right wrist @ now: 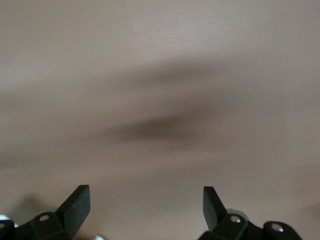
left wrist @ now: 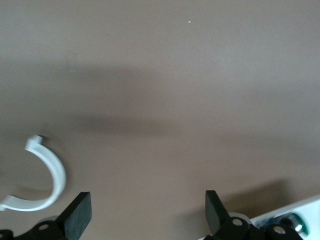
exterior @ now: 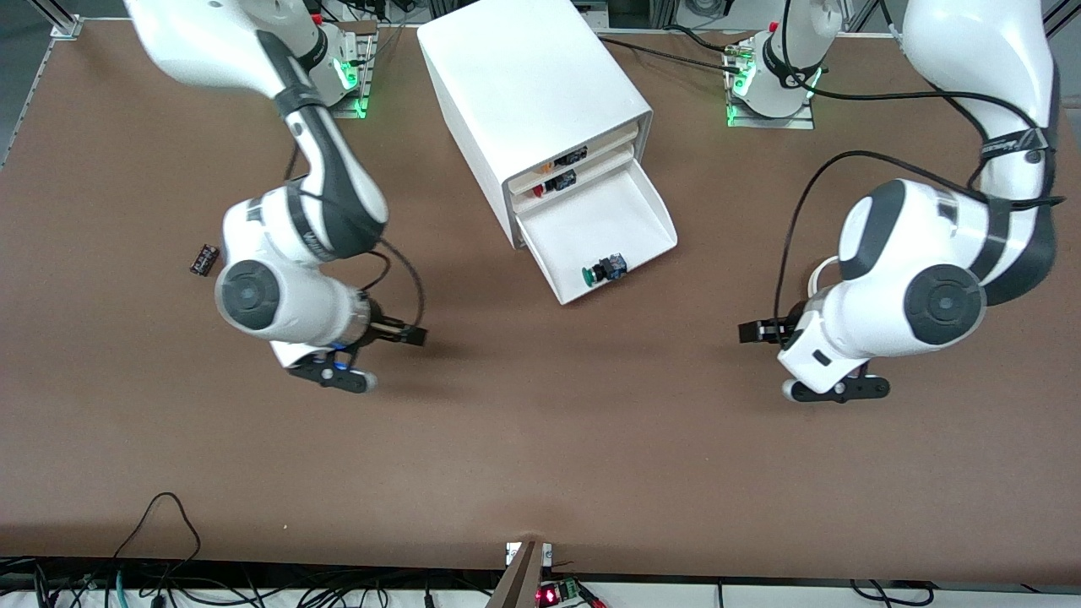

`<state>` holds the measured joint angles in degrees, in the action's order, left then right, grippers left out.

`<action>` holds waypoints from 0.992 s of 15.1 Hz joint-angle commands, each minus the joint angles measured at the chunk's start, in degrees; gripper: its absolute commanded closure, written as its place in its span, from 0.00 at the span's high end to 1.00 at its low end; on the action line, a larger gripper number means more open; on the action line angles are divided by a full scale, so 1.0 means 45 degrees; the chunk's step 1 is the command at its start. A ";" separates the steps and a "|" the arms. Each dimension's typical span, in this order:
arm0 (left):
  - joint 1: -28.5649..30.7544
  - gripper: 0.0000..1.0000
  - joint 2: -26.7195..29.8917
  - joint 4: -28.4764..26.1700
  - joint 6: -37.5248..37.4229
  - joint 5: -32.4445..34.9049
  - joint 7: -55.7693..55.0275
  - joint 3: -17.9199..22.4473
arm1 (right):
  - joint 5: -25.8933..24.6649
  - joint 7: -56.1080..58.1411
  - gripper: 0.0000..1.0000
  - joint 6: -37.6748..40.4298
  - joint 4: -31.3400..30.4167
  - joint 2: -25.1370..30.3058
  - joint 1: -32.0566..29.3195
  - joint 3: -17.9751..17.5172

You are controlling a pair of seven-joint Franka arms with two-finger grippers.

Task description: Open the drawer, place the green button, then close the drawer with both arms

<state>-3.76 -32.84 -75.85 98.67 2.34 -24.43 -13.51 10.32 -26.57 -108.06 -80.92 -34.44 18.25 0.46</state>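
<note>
At frame centre, the drawer (exterior: 608, 232) is seen pulled open, the button (exterior: 603, 269) lying inside. Left gripper (exterior: 754, 332) and right gripper (exterior: 411, 334), fingers apart, flank it lower down, roughly equidistant.

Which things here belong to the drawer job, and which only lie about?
For the job:
- open drawer
- green button in it
- left claw, open
- right claw, open

Lying about:
- small black component toward the right arm's end
- white curved clip
</note>
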 commanded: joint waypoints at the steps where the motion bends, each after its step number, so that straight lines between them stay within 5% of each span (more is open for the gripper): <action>1: -0.0044 1.00 0.0558 -0.1674 0.1524 0.0145 -0.1870 -0.0435 | -0.0164 0.1699 1.00 -0.0108 -0.1722 0.1186 -0.0072 0.0734; 7: -0.0063 1.00 0.1535 -0.5872 0.5958 0.0340 -0.4841 -0.1763 | -0.0242 0.4576 1.00 0.0047 -0.2916 0.2768 -0.0072 0.2650; 10: -0.0433 1.00 0.1594 -0.7144 0.7423 0.0360 -0.5857 -0.1960 | -0.1294 0.4557 1.00 0.0478 -0.2975 0.3608 -0.0052 0.2750; 15: -0.0805 1.00 0.1613 -0.8162 0.8268 0.0360 -0.6310 -0.1979 | -0.1395 0.4381 1.00 0.0809 -0.2879 0.4800 -0.0072 0.2925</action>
<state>-7.28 -28.12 -109.23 134.88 2.35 -51.16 -22.55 4.69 -6.53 -105.16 -92.14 -16.27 17.48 13.00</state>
